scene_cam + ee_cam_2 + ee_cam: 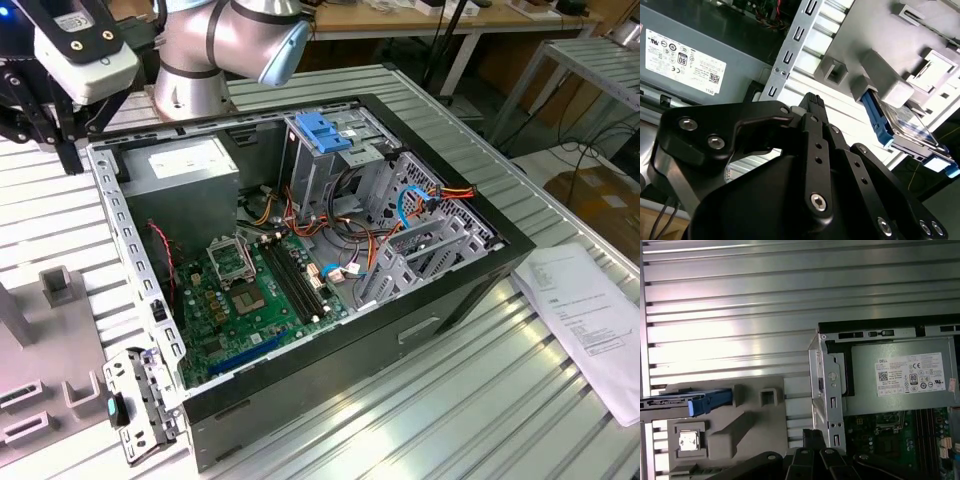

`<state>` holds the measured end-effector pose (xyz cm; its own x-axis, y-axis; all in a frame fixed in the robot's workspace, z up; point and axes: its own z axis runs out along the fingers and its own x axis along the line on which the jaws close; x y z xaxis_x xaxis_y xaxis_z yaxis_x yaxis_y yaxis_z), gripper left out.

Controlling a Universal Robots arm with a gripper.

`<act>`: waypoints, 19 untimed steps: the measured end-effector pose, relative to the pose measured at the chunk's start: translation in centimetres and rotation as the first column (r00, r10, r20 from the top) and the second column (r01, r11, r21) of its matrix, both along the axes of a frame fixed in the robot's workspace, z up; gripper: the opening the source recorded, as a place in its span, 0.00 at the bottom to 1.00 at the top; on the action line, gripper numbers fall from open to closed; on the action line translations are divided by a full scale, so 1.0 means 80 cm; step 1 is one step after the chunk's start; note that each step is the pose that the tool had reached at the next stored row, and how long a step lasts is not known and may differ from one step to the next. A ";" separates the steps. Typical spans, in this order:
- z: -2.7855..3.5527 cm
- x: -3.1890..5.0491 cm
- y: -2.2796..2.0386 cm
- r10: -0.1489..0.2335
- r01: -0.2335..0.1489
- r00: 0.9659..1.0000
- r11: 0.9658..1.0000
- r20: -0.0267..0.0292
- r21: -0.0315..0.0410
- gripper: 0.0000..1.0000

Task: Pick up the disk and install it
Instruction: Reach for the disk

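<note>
- One disk (pixel 912 127) sits slotted in a grey holder (pixel 60 350) at the exterior view's lower left.
- One open computer case (pixel 450 320) is at frame centre.
- One gripper (pixel 812 436) is near the case's corner, fingers pressed together and empty.
- Ribbed metal desk (pixel 480 400); one paper sheet (pixel 590 320) lower right; more desks behind.

disk (pixel 675 403) in holder (pixel 740 427) | holder beside computer case (pixel 330 365) | paper (pixel 590 320) at exterior view's right of case
</note>
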<state>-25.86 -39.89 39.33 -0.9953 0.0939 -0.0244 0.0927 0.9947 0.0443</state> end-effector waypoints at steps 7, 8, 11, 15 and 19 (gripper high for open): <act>0.0000 -0.019 0.0000 0.000 0.000 1.000 1.000 0.000 0.000 0.11; 0.0000 -0.022 0.0000 0.000 0.000 1.000 1.000 0.000 0.000 0.11; 0.0000 -0.030 0.0000 0.000 0.000 1.000 1.000 0.000 0.000 0.11; 0.0000 -0.045 0.0000 0.000 0.000 1.000 1.000 0.000 0.000 0.11; 0.0000 -0.051 0.0000 0.000 0.000 1.000 1.000 0.000 0.000 0.11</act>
